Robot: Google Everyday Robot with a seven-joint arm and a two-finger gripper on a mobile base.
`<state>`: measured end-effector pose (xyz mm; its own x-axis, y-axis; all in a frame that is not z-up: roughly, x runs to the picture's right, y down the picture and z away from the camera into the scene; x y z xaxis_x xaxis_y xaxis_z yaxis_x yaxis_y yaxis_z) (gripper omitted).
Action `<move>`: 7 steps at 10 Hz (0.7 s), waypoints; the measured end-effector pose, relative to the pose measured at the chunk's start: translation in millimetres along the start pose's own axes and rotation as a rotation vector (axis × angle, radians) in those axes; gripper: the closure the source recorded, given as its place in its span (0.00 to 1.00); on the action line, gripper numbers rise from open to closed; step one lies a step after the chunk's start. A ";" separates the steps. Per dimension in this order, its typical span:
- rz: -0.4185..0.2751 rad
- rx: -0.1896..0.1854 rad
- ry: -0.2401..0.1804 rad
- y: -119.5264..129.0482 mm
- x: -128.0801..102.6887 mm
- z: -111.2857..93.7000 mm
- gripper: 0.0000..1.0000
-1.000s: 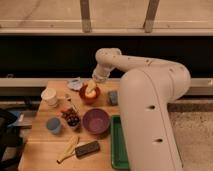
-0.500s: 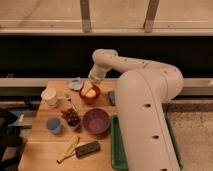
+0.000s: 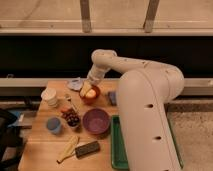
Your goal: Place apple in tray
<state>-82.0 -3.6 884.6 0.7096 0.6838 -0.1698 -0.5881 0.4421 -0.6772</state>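
One tool (image 3: 87,88), spread wide, dips into one red bowl (image 3: 96,96) by the table's (image 3: 40,145) far edge, at one apple (image 3: 90,93). One tray (image 3: 116,146) lies at the near right corner.

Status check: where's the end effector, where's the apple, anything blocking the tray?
End effector open, down over red-orange bowl. Apple sits in that bowl. Green tray front right; purple bowl beside its left rim.
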 end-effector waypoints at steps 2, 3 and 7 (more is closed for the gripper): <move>-0.001 0.000 0.000 0.3 0.5 -0.4 0.20; -0.005 0.006 0.003 2.8 1.9 -3.4 0.20; -0.005 0.002 0.024 12.8 3.3 -0.3 0.20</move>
<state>-87.0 4.0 875.2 0.7212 0.6679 -0.1837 -0.5856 0.4463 -0.6767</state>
